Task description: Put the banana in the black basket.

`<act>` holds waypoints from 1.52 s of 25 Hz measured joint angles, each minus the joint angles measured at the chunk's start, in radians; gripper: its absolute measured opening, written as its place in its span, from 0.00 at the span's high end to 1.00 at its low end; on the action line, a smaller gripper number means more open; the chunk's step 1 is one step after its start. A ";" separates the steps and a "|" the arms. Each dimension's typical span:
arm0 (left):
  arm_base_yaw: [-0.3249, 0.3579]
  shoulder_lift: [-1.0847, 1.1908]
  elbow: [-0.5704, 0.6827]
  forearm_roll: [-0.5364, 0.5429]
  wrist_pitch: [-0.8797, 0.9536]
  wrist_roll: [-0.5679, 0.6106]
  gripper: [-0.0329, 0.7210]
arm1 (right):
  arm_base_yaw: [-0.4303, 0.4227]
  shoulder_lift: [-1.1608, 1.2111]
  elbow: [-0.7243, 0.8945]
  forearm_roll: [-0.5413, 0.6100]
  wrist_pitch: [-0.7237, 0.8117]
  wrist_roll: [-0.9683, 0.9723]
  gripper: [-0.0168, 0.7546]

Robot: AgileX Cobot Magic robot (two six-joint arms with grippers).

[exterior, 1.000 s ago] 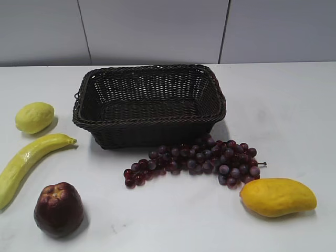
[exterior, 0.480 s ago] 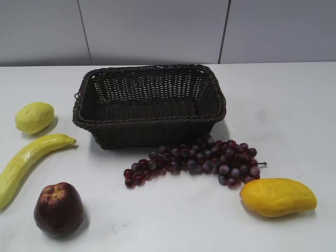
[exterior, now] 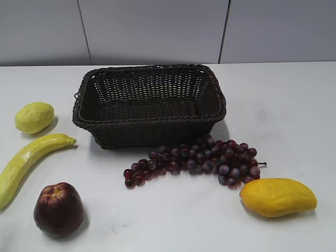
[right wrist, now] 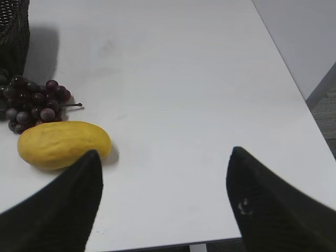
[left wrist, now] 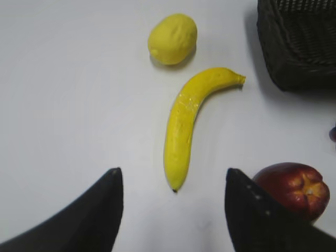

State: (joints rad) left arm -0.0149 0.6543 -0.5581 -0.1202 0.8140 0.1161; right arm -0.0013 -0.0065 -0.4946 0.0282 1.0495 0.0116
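The banana (exterior: 26, 160) lies on the white table at the left, long, curved and pale yellow-green; it also shows in the left wrist view (left wrist: 190, 118). The black basket (exterior: 149, 123) stands empty at the back middle; one corner shows in the left wrist view (left wrist: 299, 58). My left gripper (left wrist: 173, 176) is open and empty, above the table just short of the banana's near tip. My right gripper (right wrist: 164, 155) is open and empty over bare table near the front right edge. Neither gripper shows in the exterior view.
A lemon (exterior: 34, 117) lies behind the banana. A dark red apple (exterior: 59, 208) sits in front of it, close to my left gripper's right finger (left wrist: 291, 189). Purple grapes (exterior: 202, 160) lie before the basket. A mango (exterior: 278, 197) lies front right, next to my right gripper's left finger.
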 joint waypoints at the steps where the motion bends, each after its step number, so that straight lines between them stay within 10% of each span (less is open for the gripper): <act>1: 0.000 0.049 0.000 -0.007 -0.011 0.000 0.17 | 0.000 0.000 0.000 0.000 0.000 0.000 0.22; 38: -0.098 1.110 -0.326 0.024 -0.220 0.121 0.04 | 0.000 0.000 0.000 0.000 0.000 0.000 0.22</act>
State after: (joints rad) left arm -0.1134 1.7647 -0.8843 -0.0964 0.5944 0.2369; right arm -0.0013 -0.0065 -0.4946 0.0282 1.0495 0.0116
